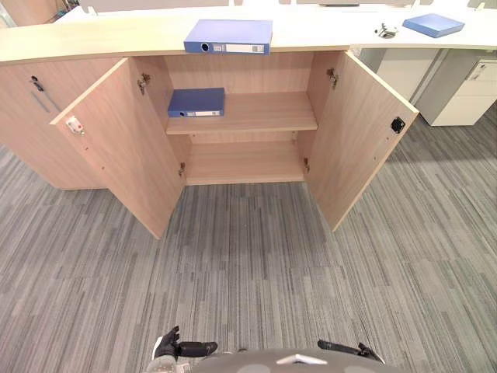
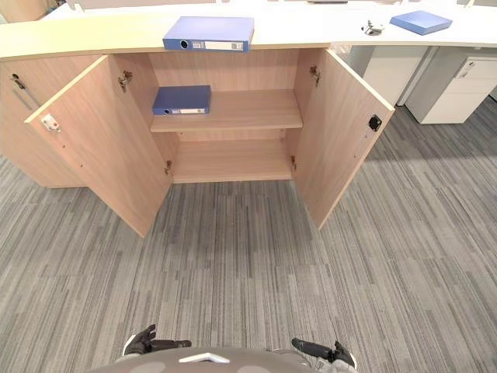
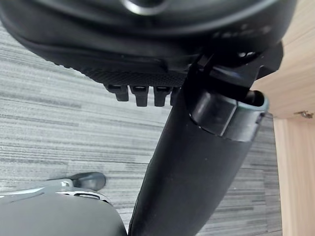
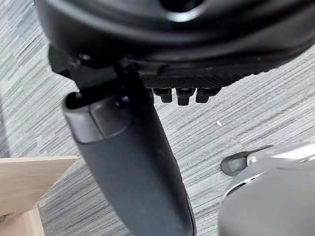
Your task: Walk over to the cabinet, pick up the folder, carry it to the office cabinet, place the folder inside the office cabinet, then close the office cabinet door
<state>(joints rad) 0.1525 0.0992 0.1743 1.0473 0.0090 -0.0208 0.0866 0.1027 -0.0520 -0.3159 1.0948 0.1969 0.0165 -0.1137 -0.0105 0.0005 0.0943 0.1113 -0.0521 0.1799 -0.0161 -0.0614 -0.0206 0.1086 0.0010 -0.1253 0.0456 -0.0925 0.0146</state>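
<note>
The office cabinet's [image 1: 245,74] left door [image 1: 116,148] stands wide open at the frame's left. At the bottom edge, the left hand [image 1: 186,348] is relaxed and empty. A blue shelf folder [image 1: 196,102] lies flat at the middle shelf's left end. The top folder [image 1: 228,36] lies flat on the countertop, long axis left-right and spine toward the camera; its white label is too small to read. Open carpet [image 1: 248,256] lies between the doors. The right hand [image 1: 349,349] is loose and empty, and the right door [image 1: 365,140] is open.
</note>
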